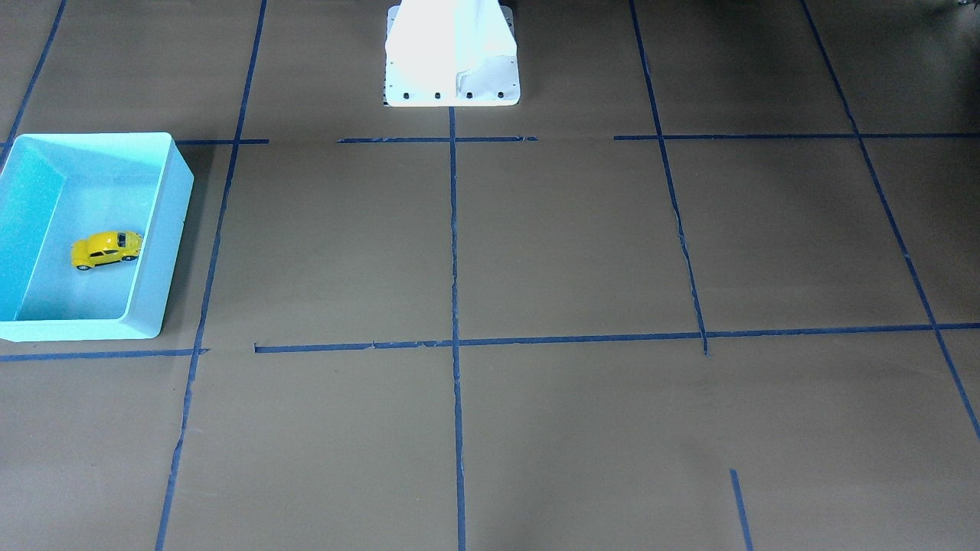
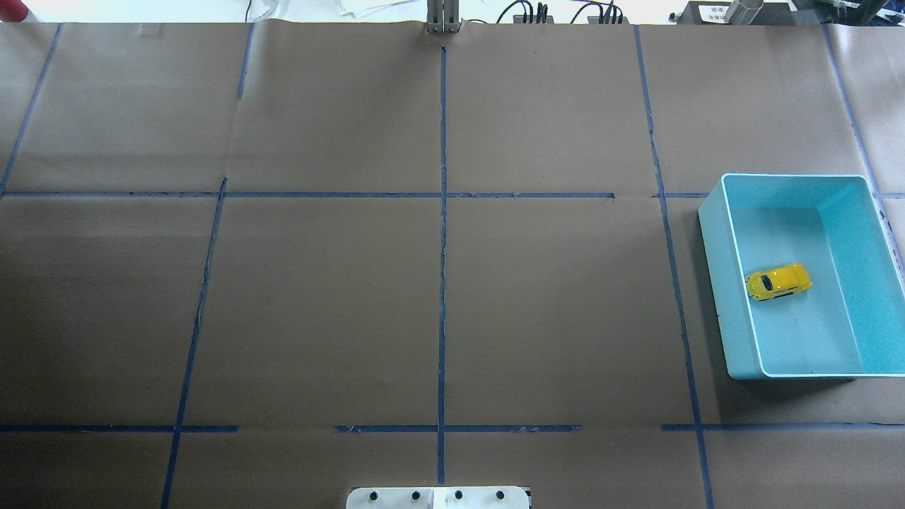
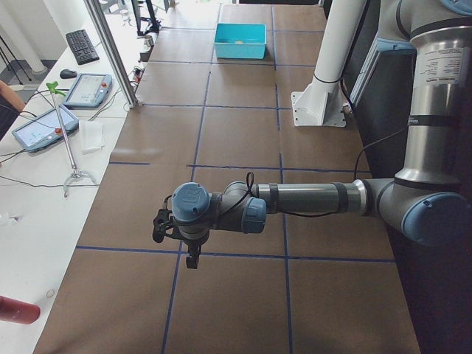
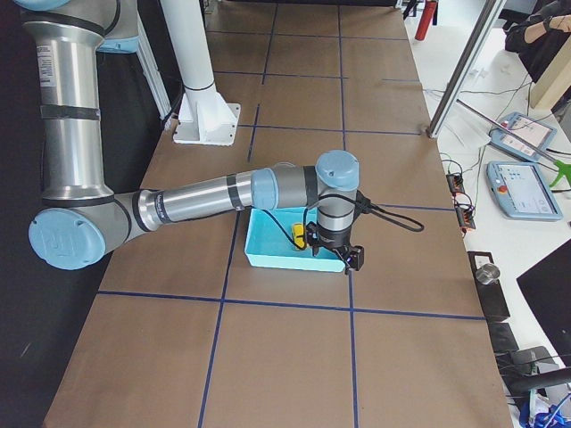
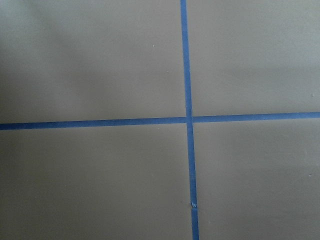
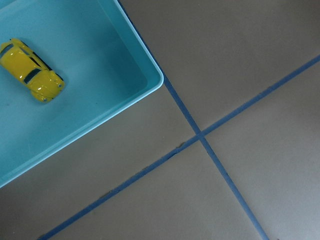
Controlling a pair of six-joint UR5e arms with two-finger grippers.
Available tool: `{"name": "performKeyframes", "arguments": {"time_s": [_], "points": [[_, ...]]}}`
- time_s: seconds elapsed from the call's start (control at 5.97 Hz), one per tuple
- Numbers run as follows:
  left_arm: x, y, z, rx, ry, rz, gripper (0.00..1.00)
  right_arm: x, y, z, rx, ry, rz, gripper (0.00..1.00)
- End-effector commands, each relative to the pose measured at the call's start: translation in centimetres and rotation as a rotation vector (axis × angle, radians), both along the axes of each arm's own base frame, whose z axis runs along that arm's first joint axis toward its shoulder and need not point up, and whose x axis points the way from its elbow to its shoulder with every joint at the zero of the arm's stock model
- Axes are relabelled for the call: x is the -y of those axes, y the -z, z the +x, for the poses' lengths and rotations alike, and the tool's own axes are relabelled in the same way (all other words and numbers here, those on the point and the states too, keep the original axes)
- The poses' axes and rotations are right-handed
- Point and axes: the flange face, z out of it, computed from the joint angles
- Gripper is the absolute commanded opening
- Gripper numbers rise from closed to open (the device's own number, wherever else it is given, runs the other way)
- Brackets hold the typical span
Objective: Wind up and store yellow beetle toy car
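Left gripper (image 3: 193,262): seen only from the side, small and dark under the wrist, over a tape (image 5: 189,119) crossing on the table (image 2: 318,304). Its fingers are spread. Its own wrist camera shows no fingers, only paper and the tape cross.

Right gripper (image 4: 348,256): also seen only from the side, hanging over the near corner of the bin (image 4: 285,260). Its fingers are spread. Its wrist camera shows no fingers, only the bin corner (image 6: 150,65), the car (image 6: 31,70), paper and a tape cross.

Car (image 2: 778,282): upright on its wheels on the bin floor, clear of the walls (image 2: 717,283), with nothing touching it. In the right side view it (image 4: 298,234) is partly hidden by the right wrist. The front view cuts off the bin (image 1: 157,252) at the left edge; the car (image 1: 107,249) shows whole.

Neither arm appears in the overhead or front views; only the white base (image 1: 452,53) shows.
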Motion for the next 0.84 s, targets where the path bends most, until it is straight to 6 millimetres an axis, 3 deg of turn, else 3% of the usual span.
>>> {"name": "performKeyframes", "arguments": {"time_s": [0.0,0.17,0.5,0.67], "points": [[0.4,0.8,0.0,0.006,-0.003,0.020,1.00,-1.7,-3.4,3.1,0.048,-0.131,-0.127,1.00],[0.4,0.9,0.0,0.006,0.000,0.018,1.00,-3.3,-4.4,3.2,0.122,-0.345,-0.328,1.00],[0.6,1.3,-0.4,0.047,0.003,0.034,1.00,-4.2,-5.1,3.0,0.148,-0.594,-0.560,1.00],[-0.2,3.2,-0.9,0.103,0.016,0.072,1.00,-4.2,-5.0,2.9,0.154,-0.731,-0.674,1.00]]}}
